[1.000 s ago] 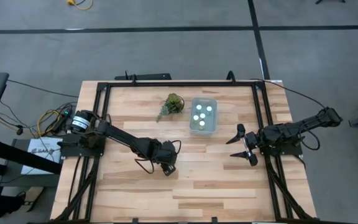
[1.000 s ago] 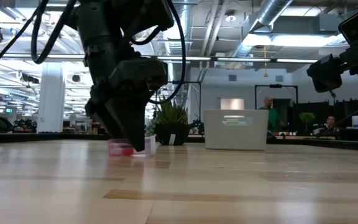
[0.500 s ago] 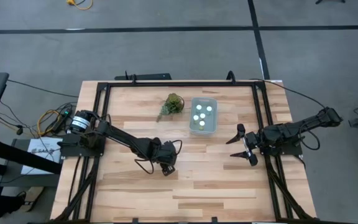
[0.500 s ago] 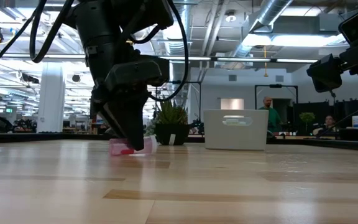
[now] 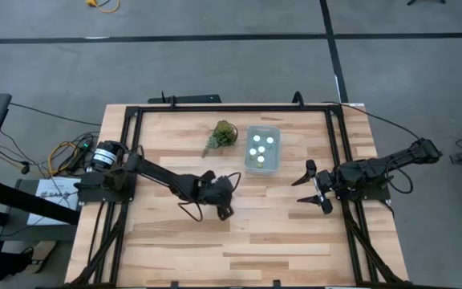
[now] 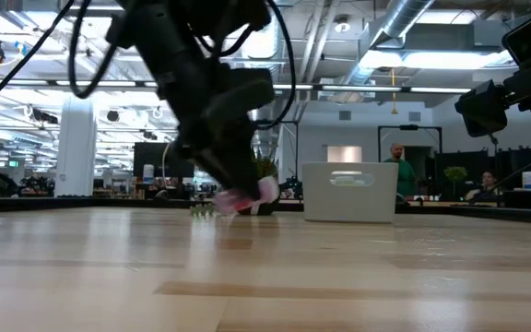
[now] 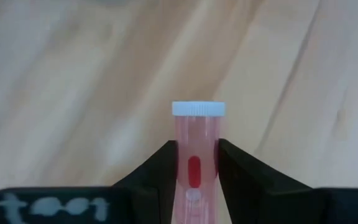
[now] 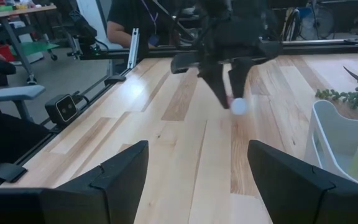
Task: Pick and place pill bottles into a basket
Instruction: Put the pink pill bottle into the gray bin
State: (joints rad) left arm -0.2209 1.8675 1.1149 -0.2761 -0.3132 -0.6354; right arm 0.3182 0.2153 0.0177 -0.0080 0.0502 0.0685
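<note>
- The left arm reaches from the table's left edge toward its middle, ending in the left gripper [image 5: 224,212] lifted clear of the table [image 5: 295,241] in the low view.
- Its fingers [image 7: 157,168] are clamped on a pill bottle [image 7: 197,152], one on each side of the body below the cap.
- That bottle is translucent pink with a white ribbed cap and a red capsule visible inside.
- The basket [image 5: 262,148] stands near the table's far edge, right of centre, beside a green plant sprig [image 5: 222,135]; its pale translucent walls hold several white-capped bottles [image 5: 257,148].
- The right gripper [image 5: 312,186] waits near the table's right edge, fingers spread wide, holding nothing.
</note>
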